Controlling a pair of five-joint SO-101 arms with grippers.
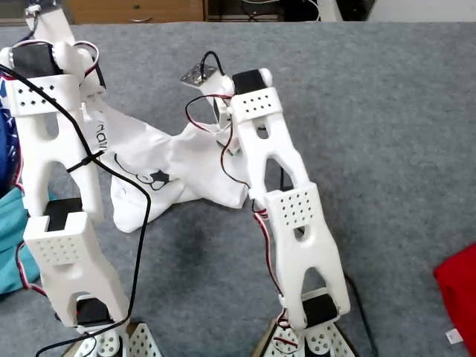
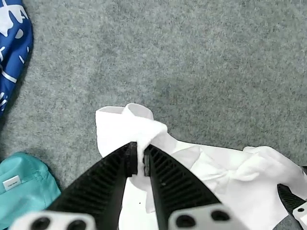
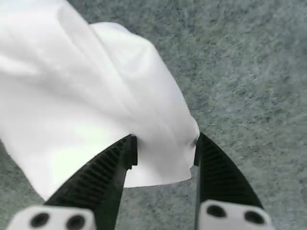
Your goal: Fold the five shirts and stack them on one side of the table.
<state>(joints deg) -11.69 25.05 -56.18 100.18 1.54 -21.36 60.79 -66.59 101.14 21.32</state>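
A crumpled white shirt [image 1: 171, 175] with a black print hangs from my left gripper, its right end loose on the grey table [image 1: 372, 134]. My left gripper [image 2: 137, 158] is shut on a bunched fold of this white shirt [image 2: 216, 172]; in the high view the left gripper [image 1: 85, 86] sits at the shirt's left end. My right gripper [image 3: 165, 143] is closing on the edge of the white shirt [image 3: 96, 96], its jaws still half open around the cloth. From above, the right gripper [image 1: 223, 130] is at the shirt's low right end.
A teal shirt [image 1: 11, 238] [image 2: 24, 187] and a blue patterned shirt [image 1: 6, 141] [image 2: 12, 52] lie at the table's left edge. A red shirt [image 1: 457, 286] lies at the right edge. Bare grey table stretches to the right of the arms.
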